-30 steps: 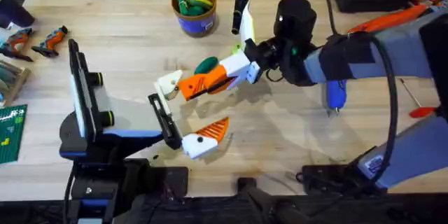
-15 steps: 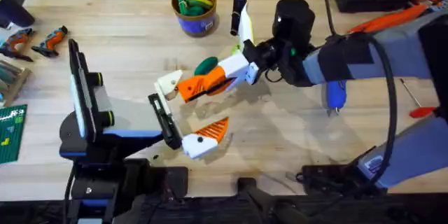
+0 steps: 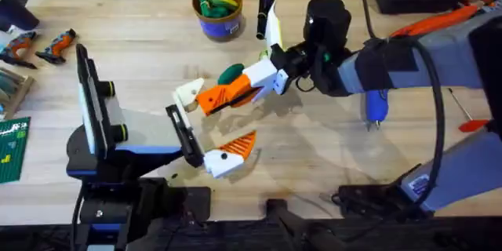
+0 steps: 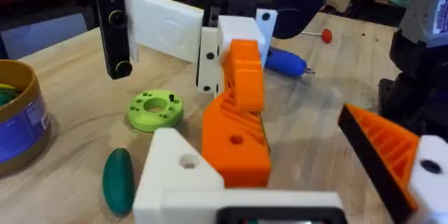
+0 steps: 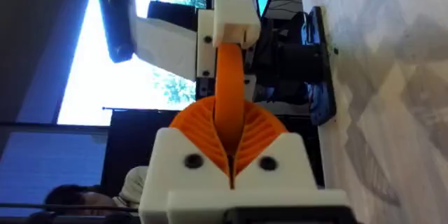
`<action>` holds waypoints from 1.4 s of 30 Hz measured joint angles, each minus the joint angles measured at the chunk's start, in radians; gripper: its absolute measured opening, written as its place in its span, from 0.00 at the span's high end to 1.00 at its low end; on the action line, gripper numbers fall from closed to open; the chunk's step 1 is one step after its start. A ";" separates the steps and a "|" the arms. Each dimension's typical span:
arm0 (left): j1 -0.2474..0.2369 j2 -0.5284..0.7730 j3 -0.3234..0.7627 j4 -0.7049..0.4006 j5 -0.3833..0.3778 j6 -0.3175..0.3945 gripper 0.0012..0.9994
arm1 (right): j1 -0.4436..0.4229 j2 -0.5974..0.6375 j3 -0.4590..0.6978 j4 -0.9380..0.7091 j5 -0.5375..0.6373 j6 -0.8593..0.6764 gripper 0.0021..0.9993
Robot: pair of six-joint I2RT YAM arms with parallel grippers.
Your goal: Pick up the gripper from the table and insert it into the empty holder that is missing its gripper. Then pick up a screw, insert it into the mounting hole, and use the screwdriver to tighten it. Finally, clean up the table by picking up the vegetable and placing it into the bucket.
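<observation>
The right gripper (image 3: pixel 223 94) is clamped on the small orange wedge-shaped finger piece (image 3: pixel 222 96), mid-table, long axis pointing left toward the left arm's bare white plastic mount (image 3: pixel 189 92), which it touches. The left gripper (image 3: pixel 212 129) stands spread, just nearer.

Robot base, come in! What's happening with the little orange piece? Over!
Right gripper shut on small orange wedge piece, at left arm's white plastic holder. Left gripper open. Dark green oval vegetable close by, not blocking.
</observation>
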 joint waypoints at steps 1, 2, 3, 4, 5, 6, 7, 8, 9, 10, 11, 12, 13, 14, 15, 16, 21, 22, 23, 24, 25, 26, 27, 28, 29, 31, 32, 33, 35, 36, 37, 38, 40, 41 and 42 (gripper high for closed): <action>0.000 0.000 0.000 0.000 0.000 0.000 0.01 | 0.000 0.000 0.000 0.000 0.003 0.002 0.99; 0.000 0.000 0.000 0.000 0.000 0.000 0.01 | 0.000 0.000 0.000 0.000 0.005 0.004 0.99; 0.000 0.000 0.000 0.000 0.000 0.000 0.01 | 0.000 0.000 0.000 0.000 0.007 0.007 0.99; 0.000 0.000 0.000 0.000 0.000 0.000 0.01 | 0.000 0.001 0.001 0.000 0.008 0.007 0.99; 0.000 0.000 0.000 0.000 0.000 0.000 0.01 | 0.000 0.003 0.001 0.000 0.010 0.008 0.99; 0.000 0.000 0.000 0.000 0.001 0.000 0.01 | 0.000 0.005 0.002 0.000 0.013 0.010 0.99; 0.000 0.000 0.000 0.000 0.001 0.000 0.01 | 0.000 0.010 0.003 0.000 0.014 0.011 0.99; 0.000 0.000 0.000 0.000 0.001 0.000 0.01 | 0.000 0.015 0.004 0.000 0.016 0.011 0.99; 0.000 0.000 0.000 0.000 0.001 -0.003 0.01 | 0.000 0.018 0.005 0.000 0.017 0.011 0.99; 0.000 0.000 0.000 0.000 0.001 -0.004 0.01 | 0.000 0.020 0.006 0.001 0.018 0.011 0.99; 0.000 0.000 0.000 -0.001 0.001 -0.004 0.01 | 0.000 0.020 0.006 0.001 0.018 0.011 0.99; 0.000 0.000 0.000 0.000 0.001 -0.005 0.01 | 0.000 0.020 0.006 0.003 0.018 0.011 0.99; 0.000 0.000 0.000 -0.001 0.001 -0.005 0.01 | 0.000 0.020 0.006 0.003 0.021 0.011 0.99; 0.000 0.000 0.000 -0.001 0.001 -0.006 0.01 | 0.000 0.020 0.006 0.003 0.025 0.011 0.99; 0.000 0.000 0.000 0.000 0.001 -0.007 0.01 | 0.000 0.020 0.007 0.003 0.029 0.011 0.99; 0.000 0.000 0.000 0.000 0.001 -0.007 0.01 | 0.000 0.020 0.007 0.003 0.031 0.011 0.99; 0.000 0.000 0.000 0.000 0.001 -0.007 0.01 | 0.003 0.020 0.011 0.003 0.037 0.012 0.99; 0.000 0.000 0.000 0.000 0.001 -0.007 0.01 | 0.003 0.020 0.014 0.003 0.037 0.014 0.99; 0.000 0.000 0.000 0.000 0.000 -0.006 0.01 | 0.004 0.021 0.020 0.001 0.037 0.015 0.99; 0.000 0.000 0.000 0.000 0.000 -0.006 0.01 | 0.005 0.023 0.026 0.001 0.037 0.016 0.99; 0.000 0.000 0.000 0.000 0.000 -0.006 0.01 | 0.006 0.029 0.034 0.000 0.037 0.019 0.99; 0.000 0.000 0.000 0.000 0.000 -0.006 0.01 | 0.006 0.037 0.043 0.000 0.037 0.022 0.99; 0.000 0.000 0.000 0.000 0.000 -0.006 0.01 | 0.007 0.045 0.052 0.000 0.037 0.023 0.99; 0.000 0.000 0.000 0.000 0.000 -0.006 0.01 | 0.009 0.055 0.062 0.000 0.037 0.026 0.99; 0.000 0.000 0.000 0.000 0.000 -0.006 0.01 | 0.010 0.064 0.072 0.000 0.037 0.026 0.99; 0.000 0.000 0.000 0.000 -0.002 -0.007 0.01 | 0.016 0.082 0.094 0.001 0.036 0.029 0.99; 0.000 0.000 0.000 0.000 -0.007 -0.007 0.01 | 0.020 0.089 0.103 0.001 0.035 0.029 0.99; 0.000 0.000 0.000 0.000 -0.010 -0.007 0.01 | 0.024 0.095 0.111 0.001 0.035 0.029 0.99; 0.000 0.000 0.000 0.001 -0.014 -0.007 0.01 | 0.034 0.101 0.123 0.000 0.035 0.030 0.99; 0.000 0.000 0.000 0.001 -0.016 -0.007 0.01 | 0.037 0.102 0.126 0.000 0.036 0.030 0.99; 0.000 0.000 0.000 0.002 -0.019 -0.006 0.01 | 0.041 0.103 0.131 0.000 0.036 0.030 0.99; 0.000 0.000 0.000 0.002 -0.019 -0.006 0.01 | 0.042 0.103 0.131 -0.001 0.037 0.030 0.99; 0.000 0.000 0.000 0.002 -0.017 -0.006 0.01 | 0.052 0.103 0.131 0.000 0.037 0.030 0.99; 0.000 0.000 0.000 0.002 -0.016 -0.006 0.01 | 0.055 0.103 0.131 0.000 0.039 0.030 0.99; 0.000 0.000 0.000 0.002 -0.015 -0.006 0.01 | 0.057 0.103 0.132 0.000 0.040 0.030 0.99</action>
